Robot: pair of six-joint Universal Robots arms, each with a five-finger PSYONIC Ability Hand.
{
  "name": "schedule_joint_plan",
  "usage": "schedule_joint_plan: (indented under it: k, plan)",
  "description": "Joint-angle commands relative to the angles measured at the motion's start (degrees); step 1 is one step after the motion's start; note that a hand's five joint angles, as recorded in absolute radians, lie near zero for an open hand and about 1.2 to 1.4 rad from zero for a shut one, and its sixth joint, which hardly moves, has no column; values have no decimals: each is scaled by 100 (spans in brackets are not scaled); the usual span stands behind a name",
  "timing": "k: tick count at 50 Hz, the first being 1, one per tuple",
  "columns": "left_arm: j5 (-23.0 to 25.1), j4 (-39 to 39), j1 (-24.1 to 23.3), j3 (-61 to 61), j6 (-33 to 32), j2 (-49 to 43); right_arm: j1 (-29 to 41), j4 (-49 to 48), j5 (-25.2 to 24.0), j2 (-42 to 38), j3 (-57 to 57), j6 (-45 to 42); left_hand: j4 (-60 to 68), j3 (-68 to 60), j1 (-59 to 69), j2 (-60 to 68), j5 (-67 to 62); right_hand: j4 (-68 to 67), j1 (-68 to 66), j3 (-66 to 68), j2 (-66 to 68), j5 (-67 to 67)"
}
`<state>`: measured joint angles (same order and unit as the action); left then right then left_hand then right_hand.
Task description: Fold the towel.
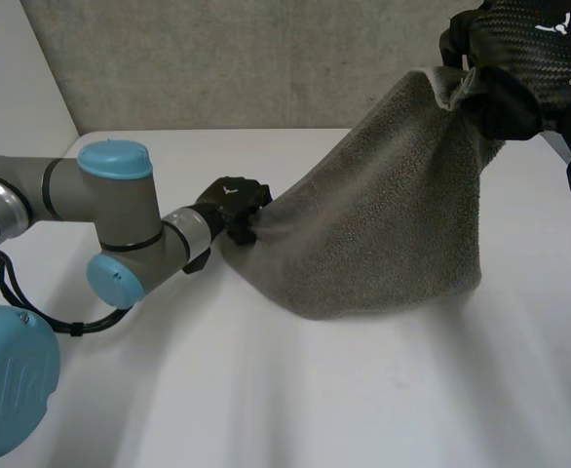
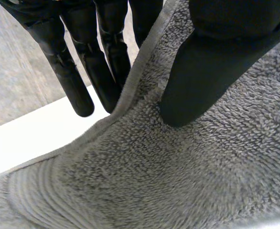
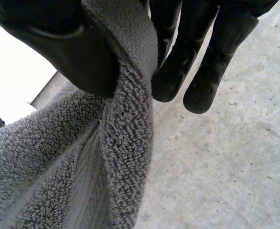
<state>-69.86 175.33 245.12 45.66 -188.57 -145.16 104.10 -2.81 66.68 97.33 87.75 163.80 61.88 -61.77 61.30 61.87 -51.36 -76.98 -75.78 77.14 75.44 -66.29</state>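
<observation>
We see the grey towel (image 1: 383,224) stretched between the two hands, slanting from a low point at the left up to a high point at the right. Its sagging lower edge reaches down to the white worktop (image 1: 266,390); we cannot tell whether it touches there.

The left hand (image 1: 232,210) has the towel's low end, close above the worktop. In the left wrist view, the towel's hem (image 2: 130,90) runs between the thumb and the fingers. The thumb (image 2: 211,71) presses down on the towel's looped face, and the straight fingers (image 2: 78,90) lie close together on the other side of the hem, the nearest against it. So we read a pinch on the towel's edge.

The right hand (image 1: 500,88) holds the upper end high, in front of the grey wall (image 1: 217,58). In the right wrist view, the cloth is gathered into a thick bunch at the hand. The thumb is on one side of the bunch and the fingers (image 3: 178,62) are on the other, the nearest finger touching it. The rest of the towel hangs away below that pinch.
</observation>
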Motion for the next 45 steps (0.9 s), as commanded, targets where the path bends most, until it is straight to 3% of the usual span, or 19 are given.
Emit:
schedule_joint_plan:
  k: [1, 10, 13, 15, 17, 21, 24, 29, 31, 32, 33, 34, 38, 45]
  plan:
    - [-457, 141, 9, -566, -4, -56, -223, -18, -155, -248, -118, -41, 1812, -1823, 1870, 1813, -1864, -302, -422, 286, 456, -371]
    - [-1214, 1064, 18, -1965, -4, -92, -276, -484, -32, -1639, -1296, -33, 1812, -1823, 1870, 1813, -1864, -302, -422, 286, 456, -371]
    - [-1581, 1624, 18, -2778, 5, -22, -268, -844, 240, -2122, -2298, -42, 1812, -1823, 1870, 1813, -1864, -302, -422, 286, 456, -371]
    - [-1821, 1899, 18, -3125, -4, 40, -250, -1465, 791, -2236, -3077, 98, 1812, -1823, 1870, 1813, -1864, -302, -422, 286, 456, -371]
    - [-2144, 2275, 9, -3554, -4, 329, -250, -1799, 1029, -2245, -3237, 169, 1812, -1823, 1870, 1813, -1864, -302, -422, 286, 456, -371]
    - [-2234, 2347, 0, -3362, 13, 699, -259, -2320, 1268, -2227, -3273, 354, 1812, -1823, 1870, 1813, -1864, -302, -422, 286, 456, -371]
    - [-2243, 2094, -8, -2655, 40, 1076, -303, -2241, 1154, -2210, -3115, 565, 1812, -1823, 1870, 1813, -1864, -302, -422, 286, 456, -371]
    - [-2216, 1697, 27, -884, 49, 1657, -303, -1380, 469, -2201, -2562, 600, 1812, -1823, 1870, 1813, -1864, -302, -422, 286, 456, -371]
    - [-2190, 1671, 71, -225, 40, 1807, -303, -846, -196, -2245, -2168, 521, 1812, -1823, 1870, 1813, -1864, -302, -422, 286, 456, -371]
    - [-2181, 1671, 88, 411, 31, 1937, -303, -844, -199, -2245, -2166, 521, 1812, -1823, 1870, 1813, -1864, -302, -422, 286, 456, -371]
    - [-2181, 1671, 106, 1026, 22, 2043, -303, -644, -504, -2280, -1931, 416, 1812, -1823, 1870, 1813, -1864, -302, -422, 286, 456, -371]
    - [-2181, 1671, 106, 1032, 22, 2044, -294, -494, -681, -2315, -1659, 268, 1812, -1823, 1870, 1813, -1864, -302, -422, 286, 456, -371]
    - [-2163, 1741, 141, 2522, -4, 2141, -303, -335, -841, -2499, -1105, -145, 1812, -1823, 1870, 1813, -1864, -302, -422, 286, 456, -371]
    - [-1961, 1776, 123, 3845, -13, 2027, -303, -229, -516, -3010, -171, -973, 1812, -1823, 1870, 1813, -1864, -302, -422, 286, 456, -371]
